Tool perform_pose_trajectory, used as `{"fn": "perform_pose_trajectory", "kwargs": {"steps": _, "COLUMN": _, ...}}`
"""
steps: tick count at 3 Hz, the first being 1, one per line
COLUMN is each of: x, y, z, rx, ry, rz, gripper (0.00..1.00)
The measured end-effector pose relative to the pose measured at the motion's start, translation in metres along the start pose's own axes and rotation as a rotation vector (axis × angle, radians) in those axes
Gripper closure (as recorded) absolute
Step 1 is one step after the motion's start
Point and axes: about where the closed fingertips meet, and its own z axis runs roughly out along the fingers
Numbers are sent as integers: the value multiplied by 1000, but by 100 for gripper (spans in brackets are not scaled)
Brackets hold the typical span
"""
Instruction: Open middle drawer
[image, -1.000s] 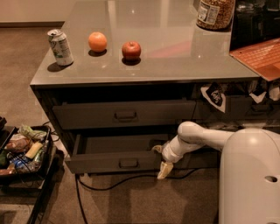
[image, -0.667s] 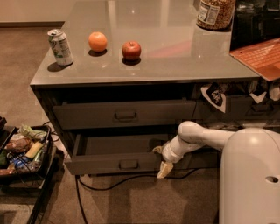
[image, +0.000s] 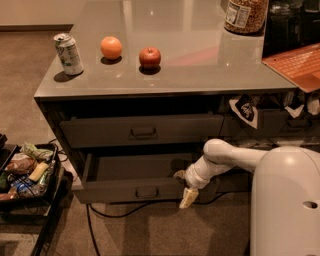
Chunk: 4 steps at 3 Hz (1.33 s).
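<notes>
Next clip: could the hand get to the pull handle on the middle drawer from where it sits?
Probably yes. The hand is at the right end of the pulled-out front of the middle drawer. The pull handle lies to its left on that front, with nothing between them.

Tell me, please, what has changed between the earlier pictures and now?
The middle drawer has come out a little further. The gripper stays at the right end of the middle drawer's front, and the drawer stays pulled out. The can, orange and apple sit on the counter as before.
</notes>
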Motion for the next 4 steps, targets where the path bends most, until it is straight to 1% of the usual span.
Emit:
{"fn": "perform_pose_trajectory", "kwargs": {"steps": 1, "x": -1, "y": 0, "z": -2, "rx": 0, "ry": 0, "rz": 0, "gripper": 24}}
{"fn": "perform_pose_trajectory", "kwargs": {"steps": 2, "x": -10, "y": 30, "z": 3, "rx": -96, "ry": -48, "rz": 44, "gripper": 25}}
{"fn": "perform_pose_trajectory", "kwargs": {"steps": 3, "x": -23, "y": 66, "z": 4, "rx": -200, "ry": -100, "rz": 99, "gripper": 26}}
{"fn": "perform_pose_trajectory", "kwargs": {"steps": 4, "x": -41, "y": 112, "z": -4, "rx": -306, "ry": -142, "rz": 185, "gripper": 27}}
